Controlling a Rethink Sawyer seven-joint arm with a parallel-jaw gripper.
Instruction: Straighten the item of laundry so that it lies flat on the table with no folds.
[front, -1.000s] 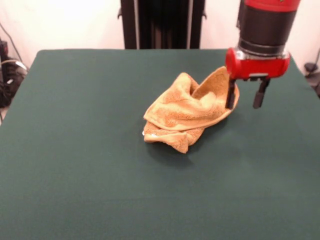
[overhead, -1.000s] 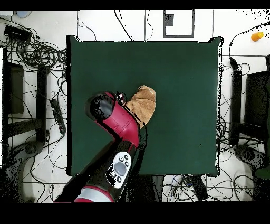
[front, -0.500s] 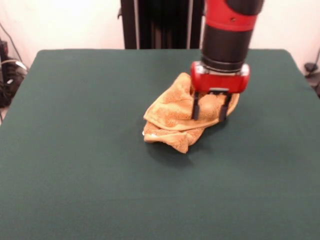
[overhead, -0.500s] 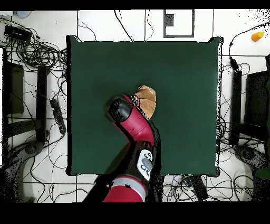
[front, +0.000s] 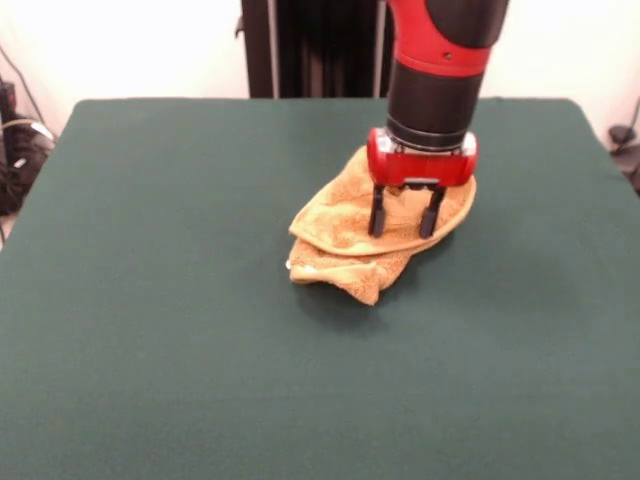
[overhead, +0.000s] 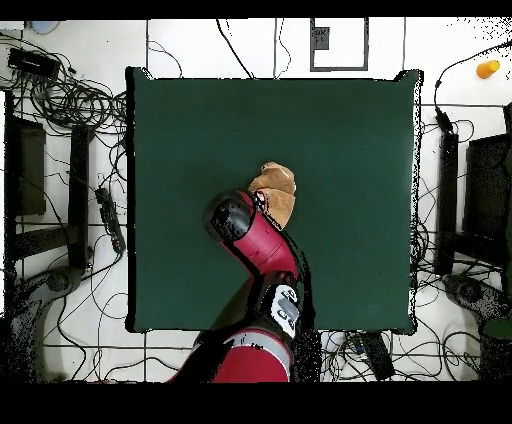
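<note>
The item of laundry (front: 345, 235), a golden-orange terry towel, lies crumpled in a folded heap near the middle of the dark green table (front: 150, 330). My gripper (front: 402, 222) is open, its two black fingers pointing down onto the towel's right part with cloth between them. In the overhead view the red arm covers much of the towel (overhead: 279, 190), and the gripper itself is hidden under the arm there. A small white bit shows at the towel's lower left edge in the front view.
The green table (overhead: 340, 130) reaches well beyond the towel on every side. Cables and dark equipment (overhead: 60, 110) lie on the floor around the table. A small orange object (overhead: 487, 68) sits on the floor past one table corner.
My gripper has travelled left from beside the towel's right edge to over the towel and has come down onto it. The towel's raised right flap now lies lower.
</note>
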